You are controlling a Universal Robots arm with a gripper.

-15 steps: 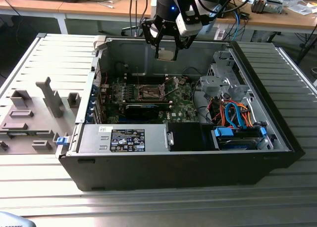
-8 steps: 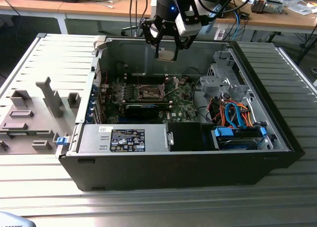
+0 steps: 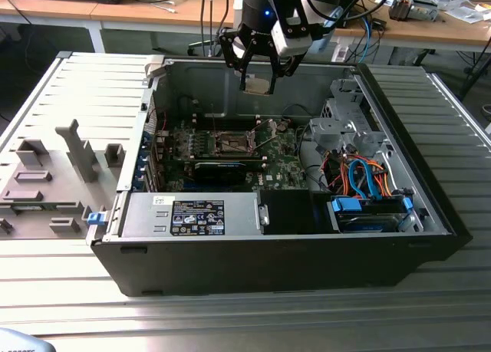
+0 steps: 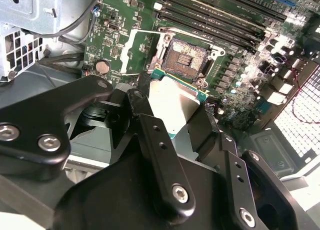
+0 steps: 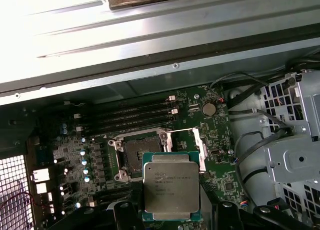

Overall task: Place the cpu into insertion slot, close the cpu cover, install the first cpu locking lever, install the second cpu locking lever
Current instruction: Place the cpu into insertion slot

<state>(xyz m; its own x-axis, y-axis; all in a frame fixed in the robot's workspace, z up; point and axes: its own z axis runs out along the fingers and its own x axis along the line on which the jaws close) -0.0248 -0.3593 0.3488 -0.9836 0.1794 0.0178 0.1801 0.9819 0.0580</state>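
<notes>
My gripper (image 3: pixel 258 77) hangs above the open computer case, shut on the cpu (image 3: pixel 257 86), a flat square chip with a silver-grey top. In both wrist views the cpu (image 5: pixel 171 184) (image 4: pixel 176 100) hovers level over the green motherboard (image 5: pixel 220 140), a little to one side of the insertion slot (image 5: pixel 137 152) (image 4: pixel 188 59). The slot (image 3: pixel 232 143) is bare, its dark centre showing. The cpu cover (image 5: pixel 186 148) (image 4: pixel 134 50) stands swung open next to the slot. Black fingers (image 4: pixel 159 140) grip the chip by its edges.
The black case's back wall (image 3: pixel 207 83) rises just behind the gripper. A grey drive cage (image 3: pixel 345 122) with orange and blue cables stands at the exterior view's right. Long black memory slots (image 5: pixel 132 117) flank the socket. A power supply (image 3: pixel 192 214) fills the front. A grey fixture tray (image 3: pixel 54 176) lies left of the case.
</notes>
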